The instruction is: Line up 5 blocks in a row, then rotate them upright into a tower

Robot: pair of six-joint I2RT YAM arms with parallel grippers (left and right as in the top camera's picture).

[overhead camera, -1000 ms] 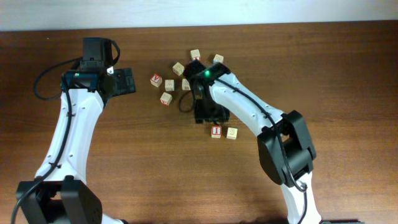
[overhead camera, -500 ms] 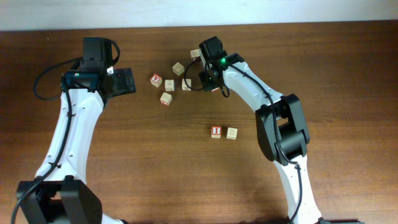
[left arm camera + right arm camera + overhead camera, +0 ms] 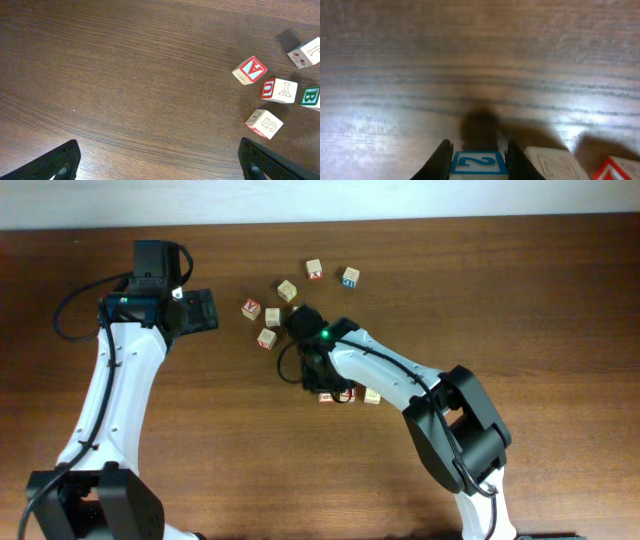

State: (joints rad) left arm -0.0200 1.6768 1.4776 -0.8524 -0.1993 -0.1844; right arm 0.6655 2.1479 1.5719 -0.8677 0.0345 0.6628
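My right gripper (image 3: 480, 167) is shut on a small wooden cube (image 3: 480, 164) whose facing side shows a blue-framed 2. In the overhead view this gripper (image 3: 324, 387) is low over the middle of the table, and the cube (image 3: 327, 397) is next to a red-framed block (image 3: 347, 394) and a pale block (image 3: 372, 395). More blocks lie further back: three in a group (image 3: 267, 338), one (image 3: 288, 290) behind them, and two at the rear (image 3: 314, 269). My left gripper (image 3: 157, 162) is open over bare wood, left of the group.
The left wrist view shows a red A block (image 3: 250, 70), a U/Y block (image 3: 279, 90), a block marked 5 (image 3: 263, 123) and a green B block (image 3: 311, 96) at the right. A blue-printed cube (image 3: 350, 277) sits at the back.
My right gripper reached into the back cluster, closed on a cube and carried it forward beside the two front blocks. The left arm has not moved.
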